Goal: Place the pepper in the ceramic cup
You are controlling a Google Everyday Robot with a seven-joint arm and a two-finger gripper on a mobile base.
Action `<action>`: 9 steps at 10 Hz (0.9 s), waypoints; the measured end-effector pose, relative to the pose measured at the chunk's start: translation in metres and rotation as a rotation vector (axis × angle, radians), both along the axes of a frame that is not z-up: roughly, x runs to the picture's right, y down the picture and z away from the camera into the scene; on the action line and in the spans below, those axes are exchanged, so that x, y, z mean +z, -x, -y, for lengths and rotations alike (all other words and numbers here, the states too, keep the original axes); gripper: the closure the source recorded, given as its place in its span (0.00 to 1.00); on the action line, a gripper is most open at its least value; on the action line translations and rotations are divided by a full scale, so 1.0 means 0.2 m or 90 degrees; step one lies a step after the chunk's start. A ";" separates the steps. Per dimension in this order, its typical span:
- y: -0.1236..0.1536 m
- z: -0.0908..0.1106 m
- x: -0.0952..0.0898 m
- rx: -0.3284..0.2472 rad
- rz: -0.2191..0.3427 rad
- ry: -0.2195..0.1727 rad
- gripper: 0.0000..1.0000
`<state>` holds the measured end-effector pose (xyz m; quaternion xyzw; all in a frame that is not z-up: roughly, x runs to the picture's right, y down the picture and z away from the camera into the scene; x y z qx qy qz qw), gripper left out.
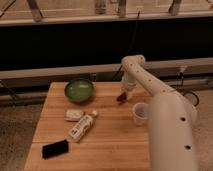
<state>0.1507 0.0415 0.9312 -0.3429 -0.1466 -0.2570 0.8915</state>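
The pepper [121, 97] is small, dark red-brown and tilted, right under the tip of my gripper [124, 94] near the table's far right. The gripper reaches down from the white arm and is shut on the pepper's upper end, just above the wood. The ceramic cup [140, 114] is whitish and stands upright to the front right of the pepper, close to the table's right edge and next to my arm's white body.
A green bowl [79, 90] stands at the back left of the wooden table [110, 145]. A small white packet [74, 115], a white bottle [82, 126] lying down and a black phone [55, 148] lie at the front left. A dark rail runs behind the table.
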 end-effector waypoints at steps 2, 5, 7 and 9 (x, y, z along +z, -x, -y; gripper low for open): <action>0.00 0.08 -0.16 -0.012 0.021 -0.026 1.00; -0.03 0.15 -0.36 -0.026 0.046 -0.062 1.00; -0.06 0.17 -0.46 -0.030 0.055 -0.077 1.00; -0.12 0.14 -0.55 -0.033 0.062 -0.083 1.00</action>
